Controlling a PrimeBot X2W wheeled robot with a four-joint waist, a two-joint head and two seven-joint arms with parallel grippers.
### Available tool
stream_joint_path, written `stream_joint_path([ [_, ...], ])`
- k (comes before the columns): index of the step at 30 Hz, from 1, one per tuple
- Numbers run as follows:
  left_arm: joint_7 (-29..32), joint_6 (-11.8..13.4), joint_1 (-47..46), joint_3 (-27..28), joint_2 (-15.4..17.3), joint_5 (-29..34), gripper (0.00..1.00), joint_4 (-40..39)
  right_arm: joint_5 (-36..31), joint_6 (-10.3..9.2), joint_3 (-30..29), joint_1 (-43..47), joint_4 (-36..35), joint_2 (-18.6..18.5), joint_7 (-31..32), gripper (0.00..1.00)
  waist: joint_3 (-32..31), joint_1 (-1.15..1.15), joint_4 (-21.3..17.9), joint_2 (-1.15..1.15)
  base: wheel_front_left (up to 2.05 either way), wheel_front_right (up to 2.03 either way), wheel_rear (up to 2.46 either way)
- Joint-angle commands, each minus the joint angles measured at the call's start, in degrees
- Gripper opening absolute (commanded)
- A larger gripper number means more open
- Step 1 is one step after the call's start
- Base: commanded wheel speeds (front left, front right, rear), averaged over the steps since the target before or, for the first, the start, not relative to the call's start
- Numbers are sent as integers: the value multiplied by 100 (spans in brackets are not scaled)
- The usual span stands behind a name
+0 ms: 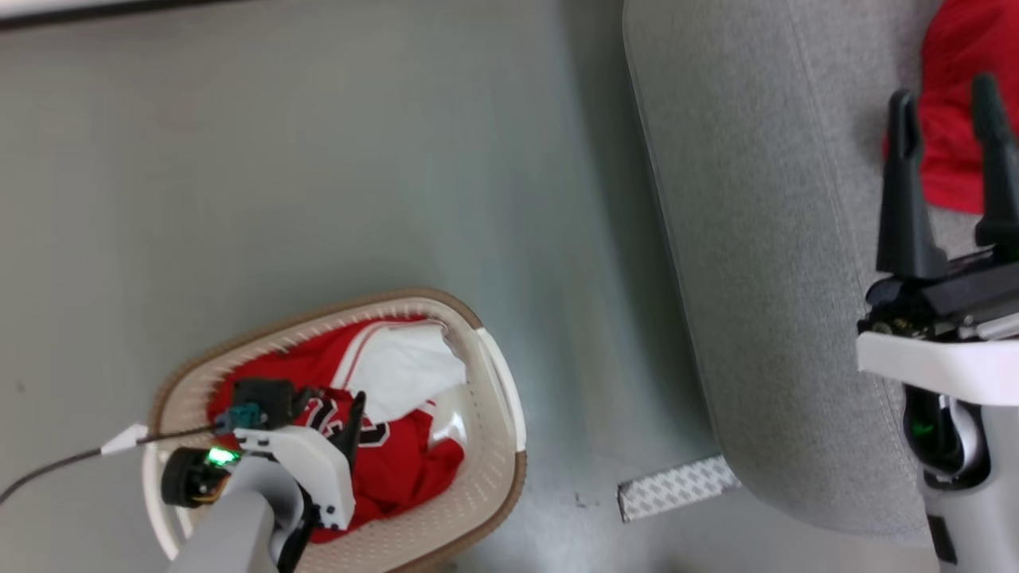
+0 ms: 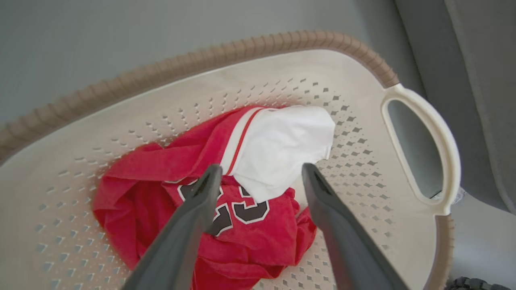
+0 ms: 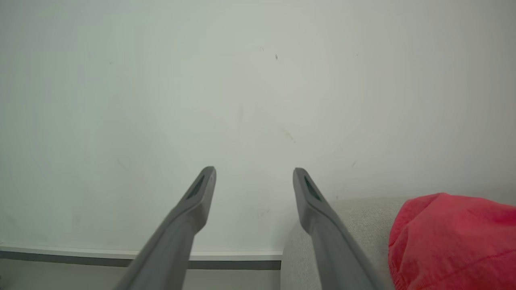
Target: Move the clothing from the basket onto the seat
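Note:
A red and white jersey (image 1: 398, 414) (image 2: 250, 189) with dark printed lettering lies crumpled in the cream perforated basket (image 1: 493, 477) (image 2: 354, 80), which has a brown rim. My left gripper (image 1: 354, 422) (image 2: 262, 171) hangs open inside the basket just above the jersey, nothing between its fingers. On the grey sofa seat (image 1: 748, 239) (image 3: 358, 213) at the right lies a plain bright red garment (image 1: 959, 95) (image 3: 455, 237). Over the seat, in front of that garment, my right gripper (image 1: 947, 95) (image 3: 254, 173) is open and holds nothing.
Grey floor (image 1: 318, 159) surrounds the basket. A pale patterned strip (image 1: 677, 487) lies on the floor at the sofa's near corner. The basket's white handle (image 2: 435, 145) faces the sofa. In the right wrist view a pale wall (image 3: 242, 100) with a dark skirting line stands ahead.

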Motion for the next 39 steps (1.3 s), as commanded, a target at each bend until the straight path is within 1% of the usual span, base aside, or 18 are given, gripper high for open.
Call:
stream_joint_path([
  [1,42,9,-157,-34,103,-46,100,104,-23,-15,-46,-141,-81,20,-12,100,336,-1,-160,0,0,0,0],
  [5,191,7,-472,-290,181,-198,100,546,-10,-15,-118,-301,-264,130,-11,100,667,-1,-259,0,0,0,0],
  [8,294,6,-717,-453,319,-251,100,833,12,-15,-135,-439,-377,193,-11,100,918,-1,-349,0,0,0,0],
  [13,418,5,-1064,-557,540,-291,100,1241,61,-15,-68,-680,-518,310,-11,100,1329,-1,-553,0,0,0,0],
  [20,309,5,-1504,-549,760,-372,100,1581,125,-15,-91,-956,-734,411,-12,100,1749,-1,-763,0,0,0,0],
  [21,366,5,-1586,-576,794,-349,100,1621,139,-15,-73,-992,-773,418,-11,100,1837,-1,-803,0,0,0,0],
  [24,565,38,-1705,-738,768,-199,100,1752,113,-15,-98,-987,-830,435,-12,100,1904,-1,-799,0,0,0,0],
  [28,1104,67,-1740,-912,691,-83,100,1917,86,-15,-121,-887,-877,448,-12,100,1956,-1,-785,0,0,0,0],
  [31,1477,72,-1722,-980,662,-84,100,2001,82,-15,-135,-848,-877,453,-12,100,1970,-1,-779,0,0,0,0],
  [33,1539,71,-1737,-987,670,-128,100,2021,89,-15,-149,-840,-874,455,-12,100,1965,-1,-783,0,0,0,0],
  [34,1561,69,-1746,-991,673,-150,76,2025,92,-15,-152,-833,-871,456,-11,100,1960,-1,-787,0,0,0,0],
  [35,1515,64,-1759,-1004,681,-155,30,2021,95,-15,-155,-829,-866,457,-12,100,1952,-1,-792,0,0,0,0],
  [36,1455,57,-1783,-1009,692,-170,0,2004,97,-15,-157,-830,-858,457,-12,100,1945,-1,-796,0,0,0,0],
  [39,1293,40,-1842,-1028,722,-212,0,1964,144,-15,-158,-865,-826,456,-12,100,1910,-1,-813,0,0,0,0],
])
